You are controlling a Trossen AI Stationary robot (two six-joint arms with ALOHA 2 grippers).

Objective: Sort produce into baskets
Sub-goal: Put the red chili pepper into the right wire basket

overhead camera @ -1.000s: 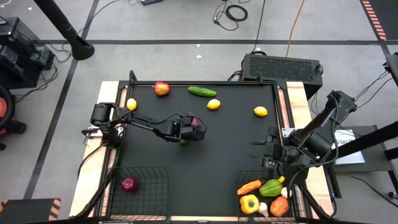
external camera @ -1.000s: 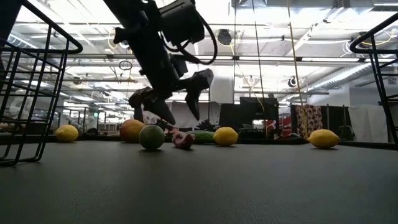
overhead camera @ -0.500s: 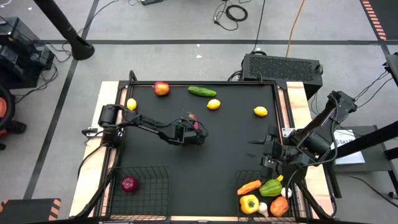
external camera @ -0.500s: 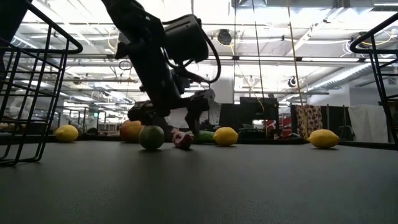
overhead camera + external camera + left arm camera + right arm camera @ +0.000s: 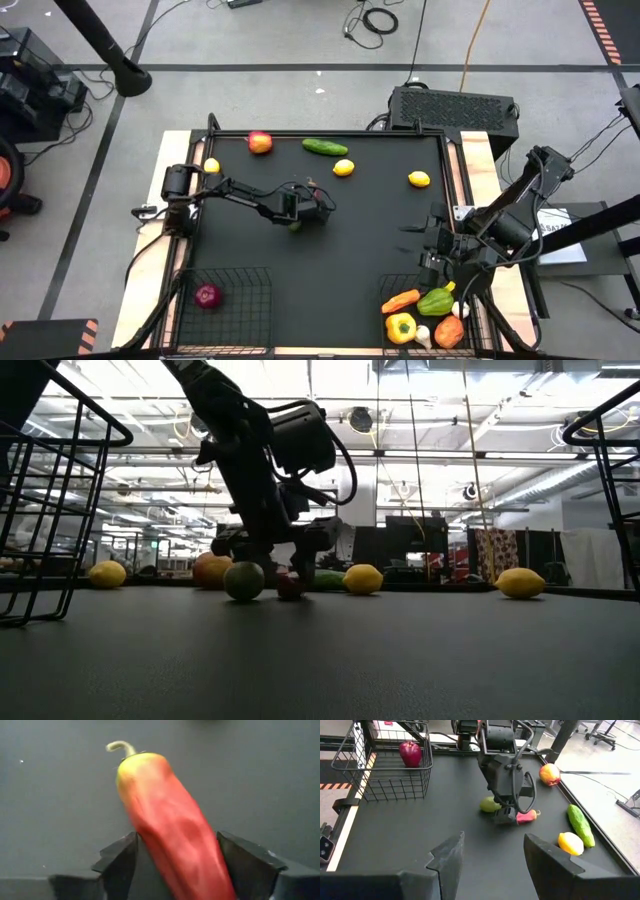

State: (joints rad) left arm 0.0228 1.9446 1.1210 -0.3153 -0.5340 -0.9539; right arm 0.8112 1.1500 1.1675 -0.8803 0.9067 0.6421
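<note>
One second back my left claw (image 5: 283, 552) hung above the red chili (image 5: 172, 827); now it has dropped to the tabletop (image 5: 350, 240) mid-surface, fingers straddling it, not yet clamped. Right claw (image 5: 490, 855) waits half-open by the vegetable basket (image 5: 385, 290). Pickup looks imminent.

A dark arm is being seen reaching down from above, its left claw (image 5: 283, 565) being held low at the desk (image 5: 330, 660), right over a small reddish item (image 5: 290, 585) that is too dim to name. A green lime (image 5: 243, 581) is being shown just beside that item, resting on the desk. Farther back, a yellow lemon (image 5: 107, 573), a red apple (image 5: 211, 569), a second lemon (image 5: 363, 578) and a third lemon (image 5: 521, 582) are being seen in a row, with a green cucumber (image 5: 327, 579) partly hidden between. Wire basket walls (image 5: 45, 510) are being seen at both edges.
</note>
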